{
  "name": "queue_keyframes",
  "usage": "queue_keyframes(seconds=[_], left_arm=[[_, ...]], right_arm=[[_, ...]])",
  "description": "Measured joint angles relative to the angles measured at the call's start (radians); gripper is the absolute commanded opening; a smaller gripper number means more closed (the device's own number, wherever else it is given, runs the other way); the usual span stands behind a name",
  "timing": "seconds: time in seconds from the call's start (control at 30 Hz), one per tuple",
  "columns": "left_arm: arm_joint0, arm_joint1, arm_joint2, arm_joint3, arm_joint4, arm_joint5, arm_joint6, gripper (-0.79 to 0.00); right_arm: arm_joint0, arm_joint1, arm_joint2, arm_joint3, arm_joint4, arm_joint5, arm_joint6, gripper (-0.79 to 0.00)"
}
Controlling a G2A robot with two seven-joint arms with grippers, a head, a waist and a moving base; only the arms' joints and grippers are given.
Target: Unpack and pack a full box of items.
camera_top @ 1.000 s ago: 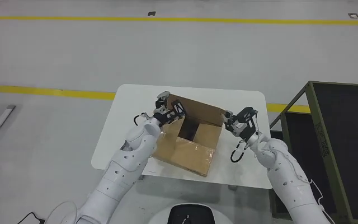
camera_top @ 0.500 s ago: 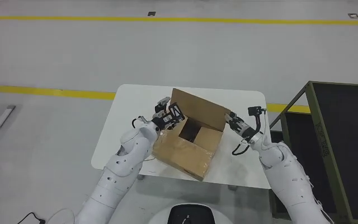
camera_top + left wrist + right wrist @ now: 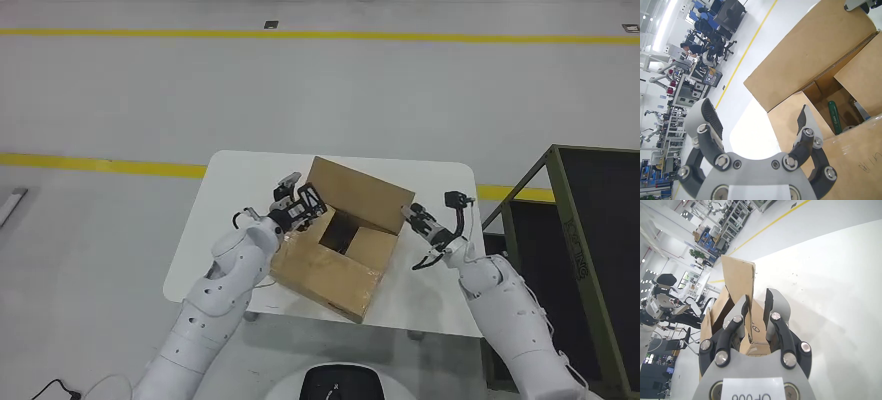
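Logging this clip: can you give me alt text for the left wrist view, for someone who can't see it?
The left gripper, open and holding nothing, hangs over a corner of a partly open cardboard box on a white table. Through the gap between the flaps, a green tool handle lies inside the box.

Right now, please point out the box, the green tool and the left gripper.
box (image 3: 330, 275), top view, on the near taped flap.
green tool (image 3: 834, 117), left wrist view, on its handle inside the box.
left gripper (image 3: 754, 106), left wrist view, midway between its open fingertips.
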Motion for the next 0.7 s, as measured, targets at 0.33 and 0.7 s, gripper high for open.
queue_keyframes(seconds=[0.33,0.7], left_arm=[[0.017,0.003,-0.016,-0.022,-0.031,0.007,0.000,0.000],[0.025,0.006,-0.040,-0.030,-0.086,0.013,-0.006,0.000]], right_arm=[[0.043,-0.017,-0.042,0.107,-0.004,-0.017,0.000,-0.406],[0.007,0.007,-0.007,-0.011,-0.147,-0.078,-0.163,-0.246]])
